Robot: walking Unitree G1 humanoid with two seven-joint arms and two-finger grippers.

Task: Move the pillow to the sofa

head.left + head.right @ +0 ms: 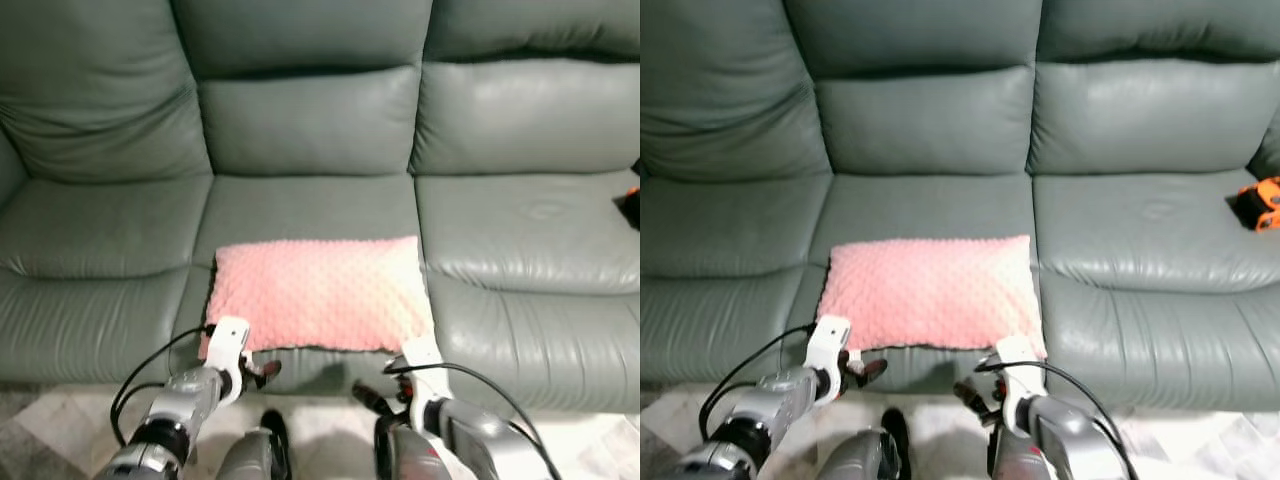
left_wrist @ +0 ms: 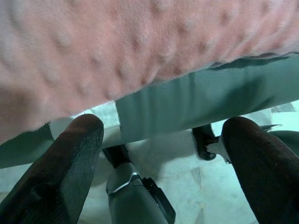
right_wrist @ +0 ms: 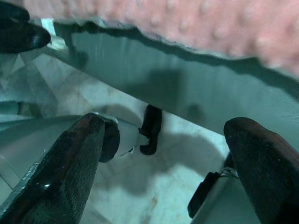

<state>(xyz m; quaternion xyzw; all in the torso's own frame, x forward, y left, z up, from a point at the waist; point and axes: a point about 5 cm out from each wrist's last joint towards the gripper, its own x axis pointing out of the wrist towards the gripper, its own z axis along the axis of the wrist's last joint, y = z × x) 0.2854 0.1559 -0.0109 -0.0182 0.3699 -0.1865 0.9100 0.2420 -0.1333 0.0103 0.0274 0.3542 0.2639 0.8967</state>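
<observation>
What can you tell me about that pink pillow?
The pink pillow is a rectangular cushion in soft-looking fabric covered with small raised dots. It lies flat on the middle seat of the grey-green sofa, long side across, with its front edge slightly overhanging the seat's front. Both pincers, the left pincer and the right pincer, are open and sit just below that front edge, gripping nothing.

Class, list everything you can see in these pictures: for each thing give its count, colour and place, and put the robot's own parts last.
sofa: one, grey-green leather, three seats across the view.
pillow: one, pink with a dotted texture, lying flat on the front of the middle seat.
orange object: one, orange and black, on the right seat near the edge of the view; too small to identify.
floor: pale tiles, in front of the sofa.
left gripper: one, black fingers open, just below the pillow's front left corner.
right gripper: one, black fingers open, below the front right corner.
</observation>
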